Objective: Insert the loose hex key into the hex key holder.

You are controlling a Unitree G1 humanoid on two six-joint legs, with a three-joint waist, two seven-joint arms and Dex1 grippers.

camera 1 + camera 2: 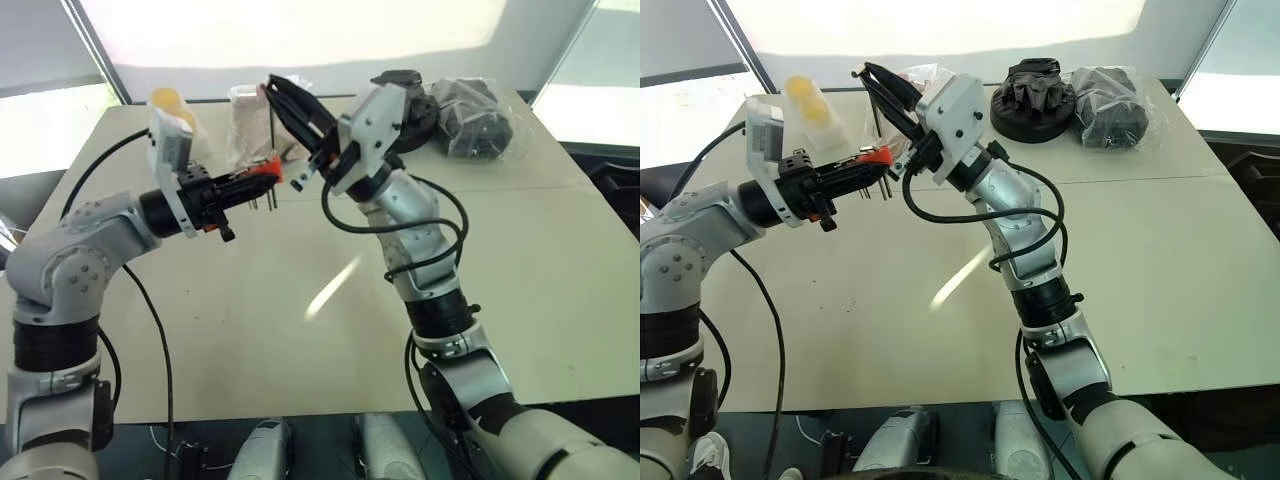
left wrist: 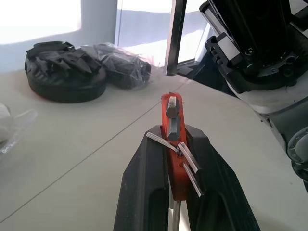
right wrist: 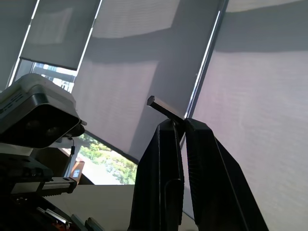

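Observation:
My left gripper point(image 1: 243, 187) is shut on the hex key holder point(image 1: 265, 174), a small red-orange block held level above the table, with short dark keys hanging from it. In the left wrist view the holder point(image 2: 172, 126) sits clamped between the two black fingers point(image 2: 144, 183). My right gripper point(image 1: 279, 90) is raised just behind and above the holder, shut on the loose hex key point(image 1: 276, 125). The key's thin long leg hangs straight down, its tip a little above the holder's far end point(image 2: 173, 38). Its short leg sticks out past the fingertips in the right wrist view point(image 3: 162, 108).
A black round pouch point(image 1: 1032, 100) and a black bundle in clear plastic point(image 1: 1112, 108) lie at the back right of the beige table point(image 1: 300, 330). At the back left are a clear bag with a yellow object point(image 1: 808, 105) and another plastic bag point(image 1: 248, 125).

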